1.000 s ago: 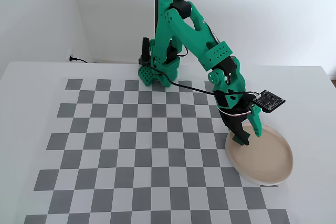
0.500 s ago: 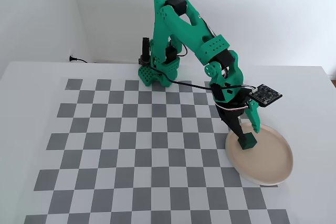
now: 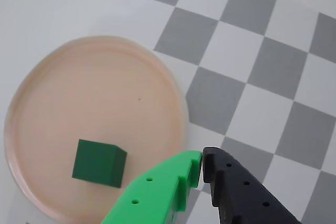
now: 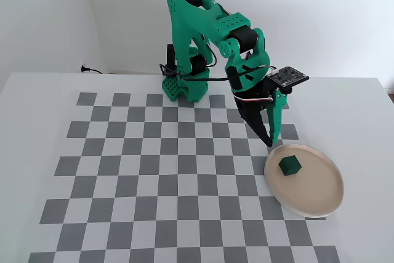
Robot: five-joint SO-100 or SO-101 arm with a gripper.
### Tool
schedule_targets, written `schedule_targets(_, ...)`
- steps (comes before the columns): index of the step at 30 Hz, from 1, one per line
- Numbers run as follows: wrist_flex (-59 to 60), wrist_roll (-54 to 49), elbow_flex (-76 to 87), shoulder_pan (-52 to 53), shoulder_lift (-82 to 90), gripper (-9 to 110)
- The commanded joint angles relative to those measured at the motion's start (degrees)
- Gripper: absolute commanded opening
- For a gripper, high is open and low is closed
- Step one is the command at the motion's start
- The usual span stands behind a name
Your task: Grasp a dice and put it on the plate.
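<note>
The gripper (image 4: 270, 141) has its two fingers pressed together, tips touching, and holds nothing; in the wrist view (image 3: 201, 162) the bright green finger and the black finger meet in a narrow seam, clear of everything below. In the fixed view the closed tips hang above the checkerboard mat (image 4: 135, 170), just beyond the far left rim of the plate (image 4: 320, 204). The dice (image 4: 289, 165) rests inside the plate, on its left part, apart from the gripper; the wrist view shows the dice (image 3: 98, 163) lying flat on the plate's floor (image 3: 89, 98) near the rim, with nothing else in the dish. The plate sits at the right edge of the mat, partly on the bare white table (image 4: 363, 127). Nothing stands between the fingers and the dice. The arm (image 4: 209, 23) rises from its base at the far side of the mat, folds over at the elbow, and points the gripper steeply downward.
</note>
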Motion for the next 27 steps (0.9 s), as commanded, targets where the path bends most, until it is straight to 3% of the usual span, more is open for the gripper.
schedule_targets(1, 0.26, -0.18, -1.49, 2.64, 8.79, -4)
schedule_targets(15, 3.52, 5.45, 18.37, 9.40, 37.09, -4)
schedule_targets(27, 2.64, 20.74, 30.23, 15.73, 52.56, -4)
